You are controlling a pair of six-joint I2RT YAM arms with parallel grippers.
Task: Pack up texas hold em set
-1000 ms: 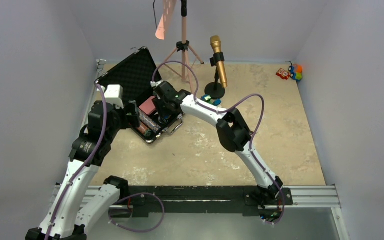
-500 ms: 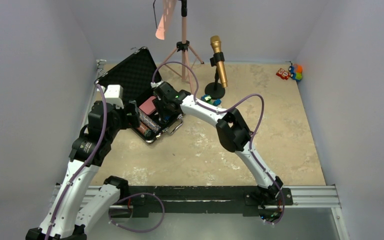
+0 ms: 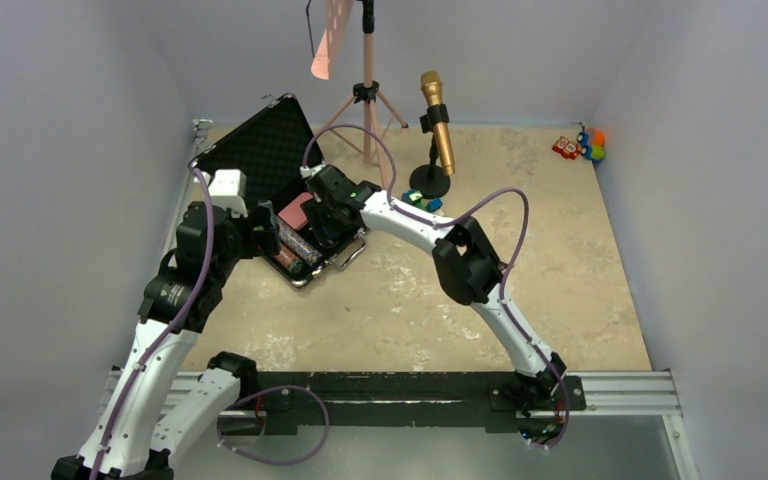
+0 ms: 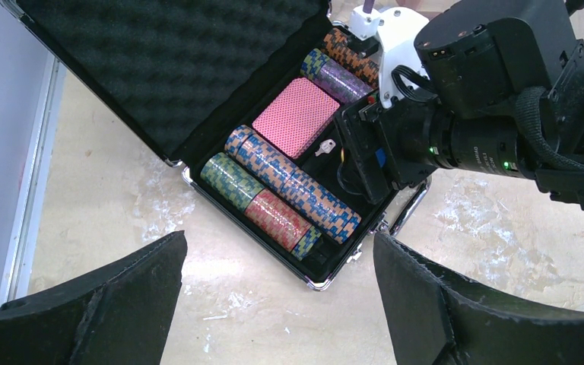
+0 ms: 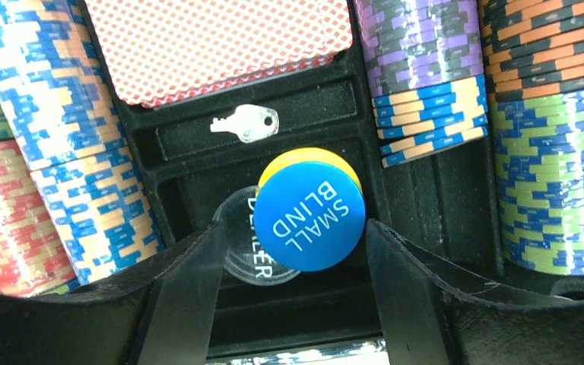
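The black silver-edged briefcase [image 3: 260,150] lies open at the table's far left, its foam lid [image 4: 175,68] up. Chip stacks [image 4: 289,186] fill its rows and the pink card deck [image 4: 296,116] lies in the middle. My right gripper [image 5: 293,304] is open, low inside the case. The blue "SMALL BLIND" button [image 5: 312,209] lies between its fingertips, on top of a yellow button [image 5: 304,157] and a clear dealer button [image 5: 247,251]. My left gripper [image 4: 277,304] is open and empty above the table by the case's near corner.
A small key [image 5: 247,124] lies in the tray below the deck. A gold microphone [image 3: 437,130] on its stand, a tripod [image 3: 367,90] and green and blue blocks [image 3: 420,198] stand right of the case. Small toys [image 3: 580,145] sit in the far right corner.
My right gripper has shifted slightly to the left over the case. The left arm has not moved.
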